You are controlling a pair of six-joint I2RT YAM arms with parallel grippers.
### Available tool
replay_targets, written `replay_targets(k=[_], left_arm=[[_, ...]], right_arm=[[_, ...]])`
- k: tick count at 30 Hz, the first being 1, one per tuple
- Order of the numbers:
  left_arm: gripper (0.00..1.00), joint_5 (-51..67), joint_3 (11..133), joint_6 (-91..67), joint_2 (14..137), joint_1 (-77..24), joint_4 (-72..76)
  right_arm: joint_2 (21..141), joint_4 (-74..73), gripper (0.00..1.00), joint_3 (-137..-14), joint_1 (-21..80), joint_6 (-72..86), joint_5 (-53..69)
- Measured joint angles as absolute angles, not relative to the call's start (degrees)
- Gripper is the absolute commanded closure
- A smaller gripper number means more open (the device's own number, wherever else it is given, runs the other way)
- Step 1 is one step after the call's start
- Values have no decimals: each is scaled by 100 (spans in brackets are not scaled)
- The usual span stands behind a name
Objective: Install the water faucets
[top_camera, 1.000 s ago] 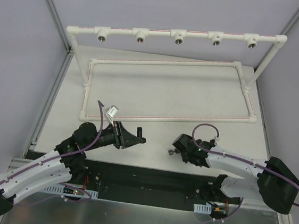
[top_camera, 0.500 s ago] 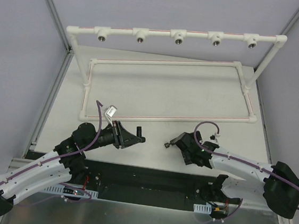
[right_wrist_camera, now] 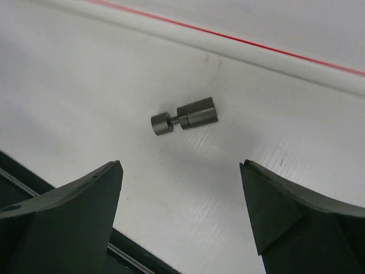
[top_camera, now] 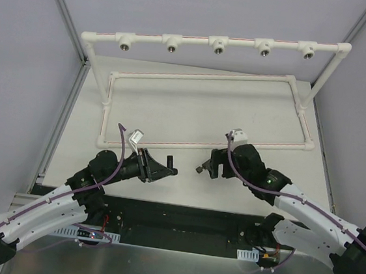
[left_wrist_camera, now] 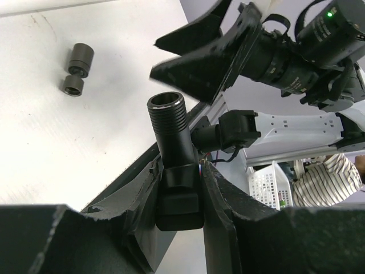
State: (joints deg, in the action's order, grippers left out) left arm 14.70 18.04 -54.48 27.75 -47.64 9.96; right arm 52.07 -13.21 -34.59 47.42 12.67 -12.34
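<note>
Table: white and flat, carrying a white pipe frame whose raised rail holds five fittings, mouths facing the arms. No fitting has a faucet in it, so installation is judged not yet begun.

Left gripper: clamped on the lower body of the T-shaped faucet. It holds the part clear of the table, threaded end pointing away from the fingers and side stem jutting out toward the right arm.

Right gripper: spread wide, holding nothing, hanging low over the table near the frame's base pipe.

Stubby faucet: lying on its side on the table (a barrel and a smaller cap joined by a thin neck). It sits just ahead of the right fingertips and roughly centred on the gap between them. It touches neither finger.

Deciding relation: its long axis runs across the gap, nearly in line with the closing direction. A straight reach-and-close would therefore press on its ends, not its flanks; a wrist turn looks advisable first. The right arm is plainly the nearer, and the left is occupied.
</note>
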Motion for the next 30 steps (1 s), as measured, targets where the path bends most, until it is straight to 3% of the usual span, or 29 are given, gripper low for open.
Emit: replay_targets(k=[7, 11, 20, 23, 30], left_arm=[[100, 1468, 1806, -5450, 2545, -4764, 867], [100, 1441, 1806, -5452, 2388, -4764, 681], [100, 1330, 1804, -5450, 2231, -4764, 521], [100, 1302, 1806, -5452, 2228, -4764, 462], [100, 1288, 1804, -5465, 2110, -4764, 379]], right_arm=[[6239, -1253, 8, -3830, 4429, -2919, 801], [7185, -1538, 12, -4469, 3959, -4281, 1682], [8831, -1772, 34, -6007, 3699, -5841, 2578], [9247, -1796, 48, -6149, 3699, -6128, 2626], [9583, -2130, 53, -6171, 3699, -6447, 3052]])
